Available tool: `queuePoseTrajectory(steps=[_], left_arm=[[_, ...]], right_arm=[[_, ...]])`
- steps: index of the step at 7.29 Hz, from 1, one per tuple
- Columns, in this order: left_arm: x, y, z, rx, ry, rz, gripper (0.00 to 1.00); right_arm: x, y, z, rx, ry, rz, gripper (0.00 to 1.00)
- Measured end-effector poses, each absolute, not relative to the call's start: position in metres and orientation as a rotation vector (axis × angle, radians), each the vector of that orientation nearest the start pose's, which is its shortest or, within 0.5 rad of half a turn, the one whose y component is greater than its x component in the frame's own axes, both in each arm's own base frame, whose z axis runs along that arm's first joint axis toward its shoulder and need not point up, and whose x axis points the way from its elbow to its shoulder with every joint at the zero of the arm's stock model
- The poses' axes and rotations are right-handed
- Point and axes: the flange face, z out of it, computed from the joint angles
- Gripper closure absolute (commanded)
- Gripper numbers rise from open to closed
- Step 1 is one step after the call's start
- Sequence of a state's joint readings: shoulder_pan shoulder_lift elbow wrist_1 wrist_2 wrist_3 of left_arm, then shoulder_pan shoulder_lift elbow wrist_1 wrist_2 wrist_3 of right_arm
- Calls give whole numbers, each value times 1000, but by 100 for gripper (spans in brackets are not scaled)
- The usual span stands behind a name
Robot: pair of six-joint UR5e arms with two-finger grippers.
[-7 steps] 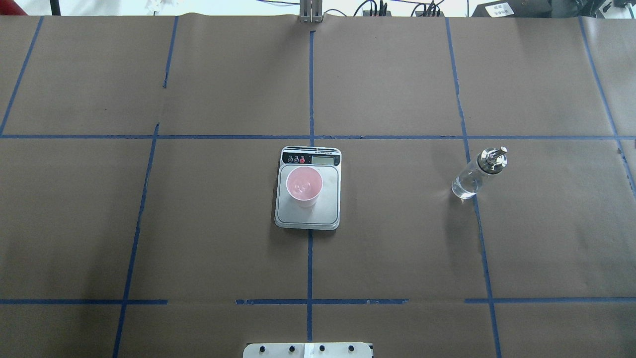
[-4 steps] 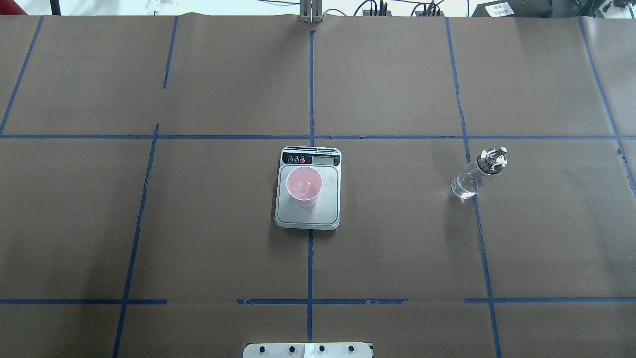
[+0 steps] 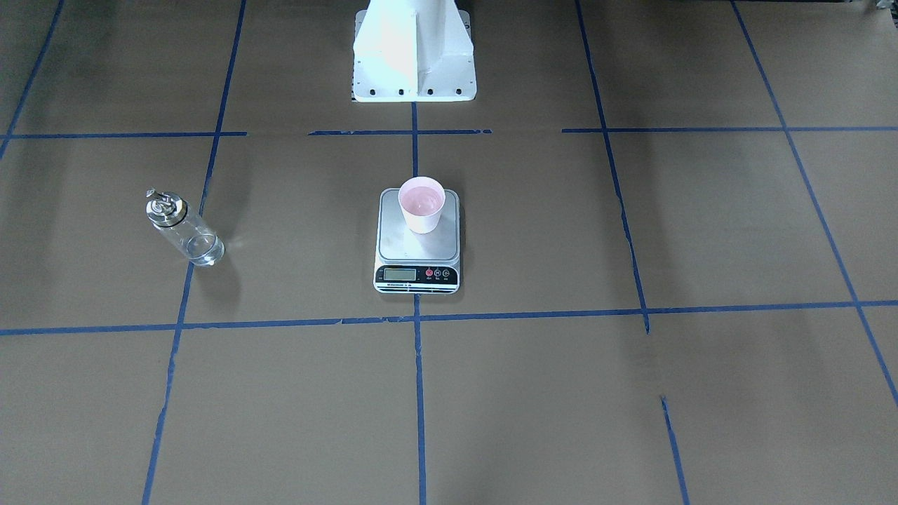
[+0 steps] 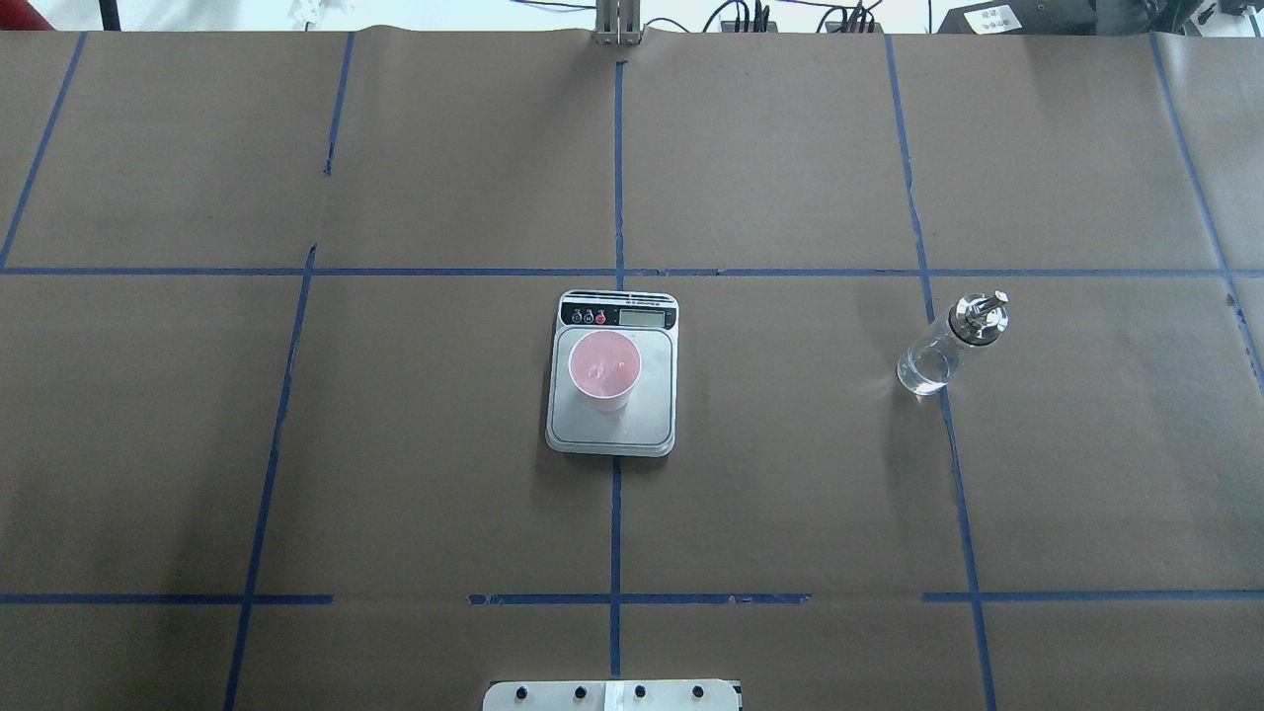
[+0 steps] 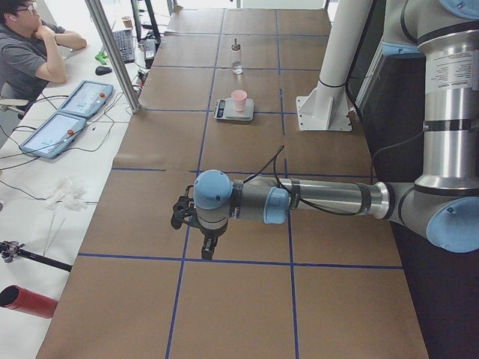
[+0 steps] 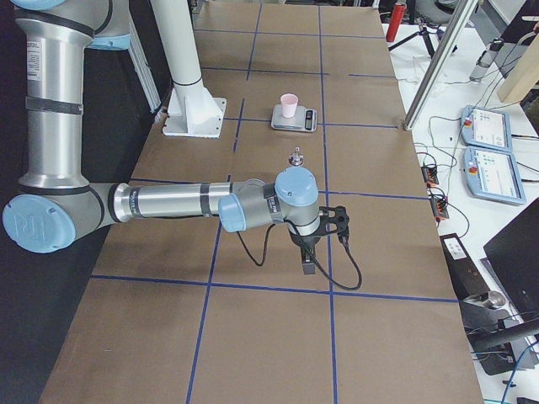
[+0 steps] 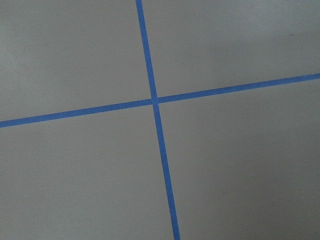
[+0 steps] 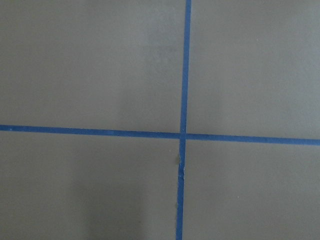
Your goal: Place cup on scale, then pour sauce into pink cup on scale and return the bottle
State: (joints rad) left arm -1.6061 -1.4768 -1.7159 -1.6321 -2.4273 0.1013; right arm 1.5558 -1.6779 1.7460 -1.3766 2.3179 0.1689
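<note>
The pink cup (image 4: 604, 368) stands upright on the rear half of the scale (image 4: 612, 425), at the table's middle. In the front-facing view the cup (image 3: 421, 205) sits on the scale (image 3: 418, 252) above its display strip. The glass bottle (image 4: 946, 346) with its silver cap stands upright on the table, well to the scale's right; a little clear sauce (image 3: 203, 251) shows at its bottom. My left gripper (image 5: 177, 217) and right gripper (image 6: 344, 225) hover far out at opposite table ends, away from everything; I cannot tell whether either is open or shut. Both wrist views hold only paper and tape.
Brown paper with a blue tape grid covers the table. The white robot pedestal (image 3: 414, 56) stands behind the scale. A person (image 5: 30, 52) sits at a side desk with tablets (image 5: 63, 123). More tablets (image 6: 488, 160) and cables lie past the other end.
</note>
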Motion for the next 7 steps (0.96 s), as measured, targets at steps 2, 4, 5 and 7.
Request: queuePoseTrajectory(steps=[2,4,5,7], left_arm=[[-74,-455,621,160,847,109,0],[-74,-454,623,153,847,106,0],[-74,-454,623,151,848,104,0],[-75,-454,624,145,842,101,0]], right_arm=[[57,-451,638,105,-786,73,0],[52,-450,651,73,-802,79,0],[47,-452,651,68,-804,67,0],[40,-453,641,80,-818,44,0]])
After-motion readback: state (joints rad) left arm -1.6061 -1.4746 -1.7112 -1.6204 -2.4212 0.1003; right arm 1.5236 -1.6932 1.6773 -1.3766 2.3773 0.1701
